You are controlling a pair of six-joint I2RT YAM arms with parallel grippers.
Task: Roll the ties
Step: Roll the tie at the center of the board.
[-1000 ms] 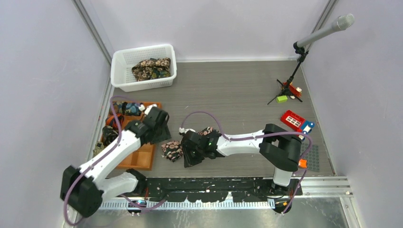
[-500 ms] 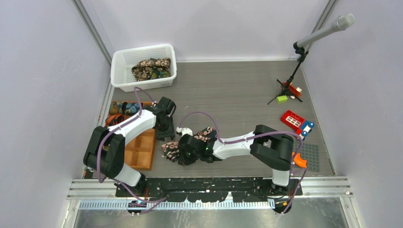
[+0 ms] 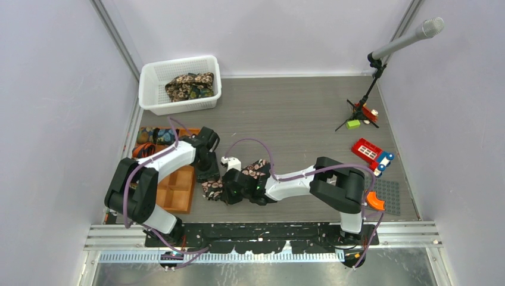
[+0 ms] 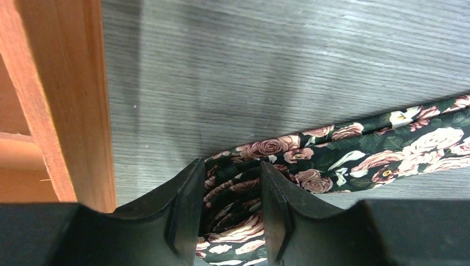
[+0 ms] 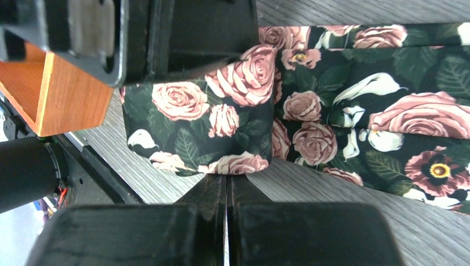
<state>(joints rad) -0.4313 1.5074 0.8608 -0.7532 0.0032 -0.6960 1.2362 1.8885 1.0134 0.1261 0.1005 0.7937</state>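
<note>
A black tie with pink-cream roses lies on the grey table, its left end wound into a roll and its tail running right under the right arm. My left gripper comes down on the roll from behind. In the left wrist view the roll fills the gap between the fingers, and both pads press on it. My right gripper is at the roll's near side. Its jaws are shut, with their tips touching the lower edge of the roll and no cloth between them.
An orange compartment tray lies just left of the roll, its wall close to the left fingers. A white mesh basket at the back left holds more ties. At the right are a microphone stand, a red toy and a grey plate.
My left arm came down to the roll, and its jaws narrowed onto it. The right gripper closed and slid left up to the roll.
</note>
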